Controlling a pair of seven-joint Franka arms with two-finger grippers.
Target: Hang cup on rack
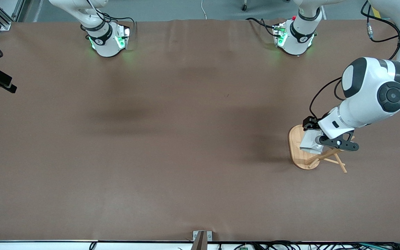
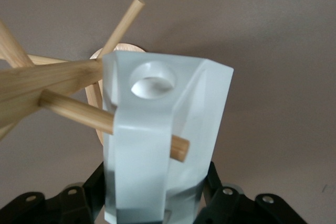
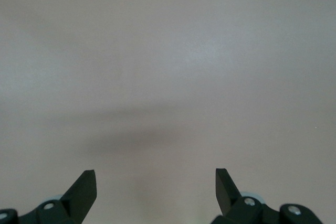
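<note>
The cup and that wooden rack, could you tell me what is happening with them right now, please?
The left gripper is shut on the cup and holds it at the rack, toward the left arm's end of the table. One peg passes through the cup's handle, its tip showing past it. The right gripper waits open over bare table.

The cup [image 2: 157,140] is plain white with faint grey shading on its facets. The rack [image 1: 302,158] under it is light honey-coloured bamboo, base and pegs alike. Around the rack the table [image 1: 172,139] is a flat, unpatterned brown. The left claw [image 2: 157,208] at the cup is black, as is the right claw [image 3: 156,192].
</note>
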